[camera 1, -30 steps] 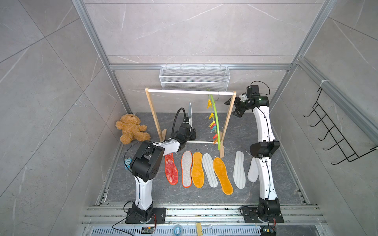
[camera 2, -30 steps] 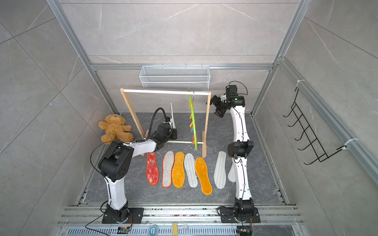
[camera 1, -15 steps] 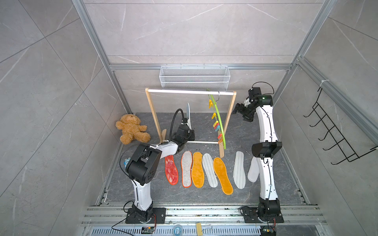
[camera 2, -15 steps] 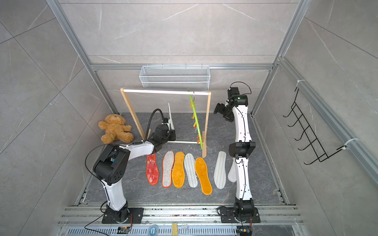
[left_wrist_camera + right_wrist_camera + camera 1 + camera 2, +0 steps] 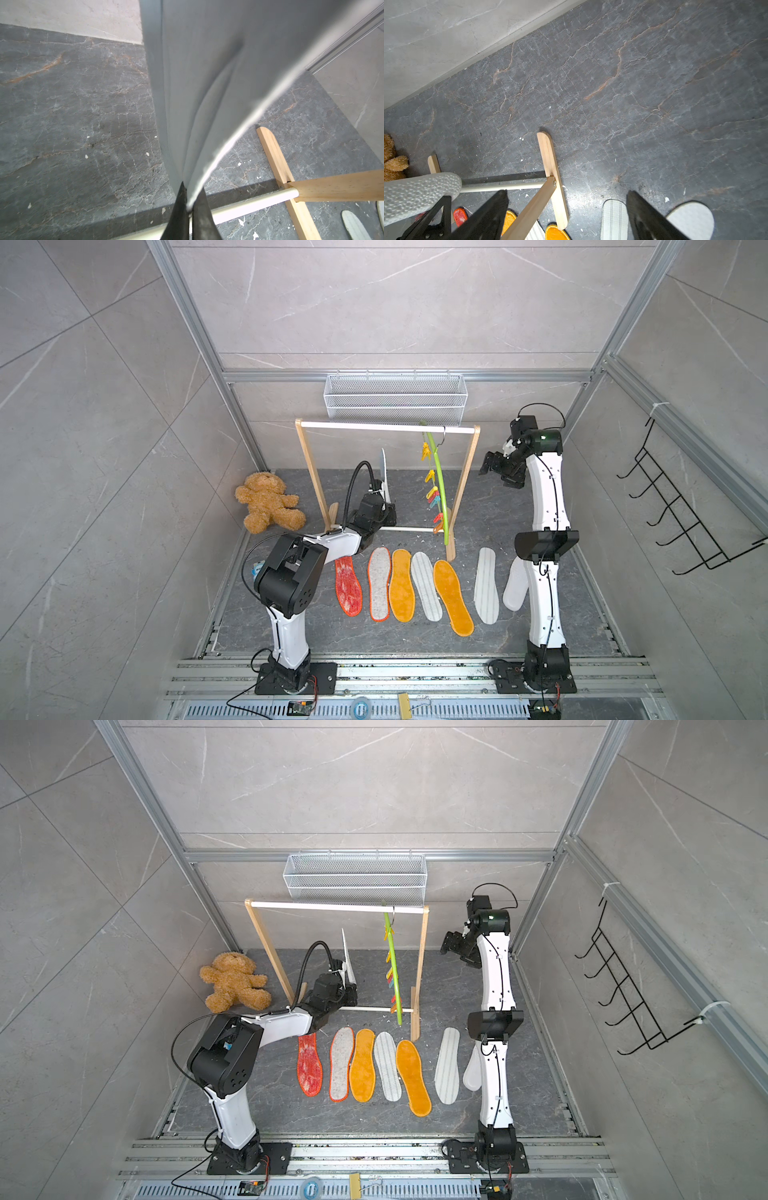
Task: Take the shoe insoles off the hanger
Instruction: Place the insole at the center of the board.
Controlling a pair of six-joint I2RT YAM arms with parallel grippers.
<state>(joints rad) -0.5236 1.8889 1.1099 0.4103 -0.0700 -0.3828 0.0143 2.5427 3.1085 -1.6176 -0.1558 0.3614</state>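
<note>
The one container here is a white wire basket [image 5: 395, 400] fixed to the back wall above the wooden rail frame [image 5: 309, 472]; through its mesh only wall tile shows. The lime-green hanger [image 5: 441, 489] hangs by its dark hook from the frame's white top bar, near the right post. Small yellow, orange, pink, teal and red clips [image 5: 430, 477] are strung down it, too small to count surely. There are eight insoles. Seven lie flat in a rough row on the dark stone floor [image 5: 478, 497] in front of the frame. From the left arm's side to the right arm's they are a red-white mottled insole [image 5: 348, 587], a grey felt orange-rimmed insole [image 5: 379, 585], an orange fuzzy insole [image 5: 402, 585], a white-grey striped insole [image 5: 426, 587], a second orange fuzzy insole [image 5: 453, 597], a second white-grey striped insole [image 5: 486, 585] and a white insole [image 5: 514, 589], which is partly behind the right arm. The eighth, a pale blue-grey insole [image 5: 383, 472], stands upright inside the frame, apart from the hanger. The left gripper [image 5: 192, 187] is clenched on its lower end, just above the frame's lower crossbar. The right gripper [image 5: 500, 470] is raised outside the right post, released, its jaws spread wide. One teddy bear [image 5: 268, 508] sits by the left wall, and one black wire hook rack [image 5: 685, 508] hangs on the right wall.
</note>
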